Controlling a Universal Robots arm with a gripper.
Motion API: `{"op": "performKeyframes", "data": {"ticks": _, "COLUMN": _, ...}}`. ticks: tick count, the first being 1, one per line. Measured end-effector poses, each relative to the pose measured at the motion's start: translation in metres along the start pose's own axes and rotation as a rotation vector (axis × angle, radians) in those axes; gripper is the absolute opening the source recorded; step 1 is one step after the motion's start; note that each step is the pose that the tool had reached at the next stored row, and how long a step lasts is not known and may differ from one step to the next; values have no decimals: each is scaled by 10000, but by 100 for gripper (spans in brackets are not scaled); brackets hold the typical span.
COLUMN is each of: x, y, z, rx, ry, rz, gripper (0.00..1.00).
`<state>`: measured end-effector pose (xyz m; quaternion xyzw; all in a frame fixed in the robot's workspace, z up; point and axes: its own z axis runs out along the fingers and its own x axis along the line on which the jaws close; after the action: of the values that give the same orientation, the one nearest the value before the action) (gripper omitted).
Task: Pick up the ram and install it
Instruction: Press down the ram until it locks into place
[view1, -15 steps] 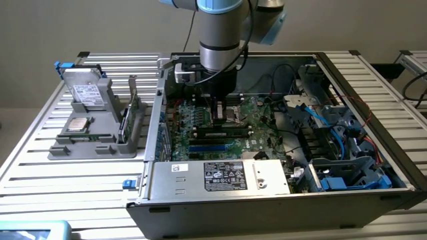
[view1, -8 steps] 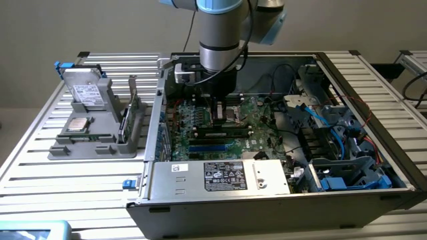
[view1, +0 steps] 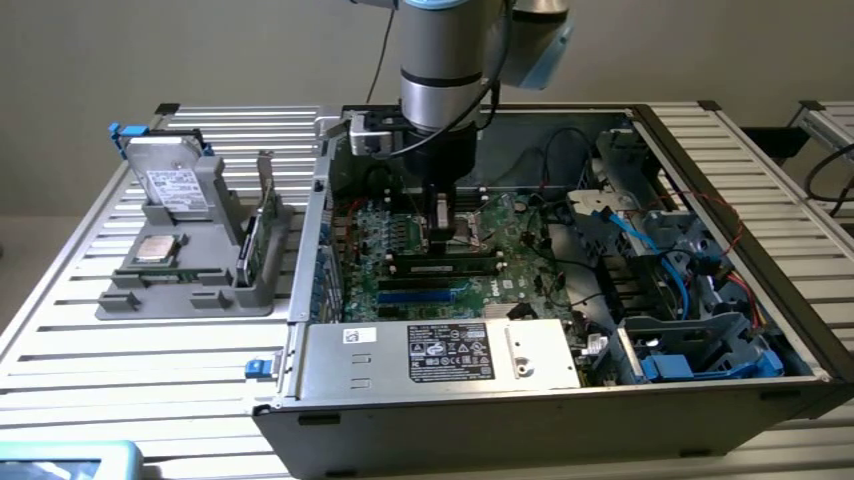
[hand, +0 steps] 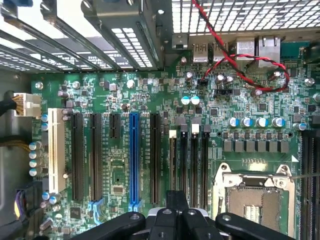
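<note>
Here, a slatted aluminium table (view1: 134, 380) is topped by an open dark steel computer case (view1: 534, 425), whose white label (view1: 451, 352) bears print too small to be read. One blue slot (hand: 133, 160) is counted on the green motherboard (hand: 120, 165). The black gripper (view1: 439, 238) is clenched, poised just over the ram (view1: 447, 268), a long green stick with dark chips seated among black slots.

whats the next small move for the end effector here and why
Probably a short press straight down: the shut end effector sits right over the long green ram stick with its pale label, which already stands on edge on the green motherboard; I cannot tell if it is fully seated.
</note>
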<state>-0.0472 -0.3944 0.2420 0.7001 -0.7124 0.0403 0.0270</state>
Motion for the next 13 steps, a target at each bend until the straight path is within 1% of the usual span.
{"op": "performKeyframes", "data": {"ticks": 3, "x": 3, "y": -81, "z": -39, "rx": -7, "ry": 0, "rz": -1, "gripper": 11}}
{"op": "performKeyframes", "data": {"ticks": 7, "x": 4, "y": -148, "z": -45, "rx": -8, "ry": 2, "rz": -1, "gripper": 11}}
{"op": "performKeyframes", "data": {"ticks": 13, "x": 4, "y": -155, "z": -44, "rx": -13, "ry": 1, "rz": 0, "gripper": 11}}
